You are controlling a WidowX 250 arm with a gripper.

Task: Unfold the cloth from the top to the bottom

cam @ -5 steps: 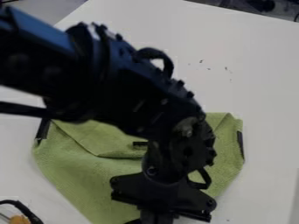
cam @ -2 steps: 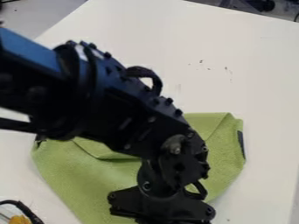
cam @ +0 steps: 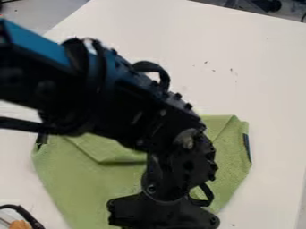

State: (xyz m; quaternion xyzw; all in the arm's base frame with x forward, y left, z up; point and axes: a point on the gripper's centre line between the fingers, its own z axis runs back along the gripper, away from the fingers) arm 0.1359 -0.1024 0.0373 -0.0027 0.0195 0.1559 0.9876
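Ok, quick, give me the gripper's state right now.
Gripper: over the lower part of the green cloth; whether it is open, closed or holding anything cannot be told.

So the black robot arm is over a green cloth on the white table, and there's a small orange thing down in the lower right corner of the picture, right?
Not quite: the camera view shows the small orange thing in the lower left corner. The black robot arm is indeed over a green cloth on the white table.
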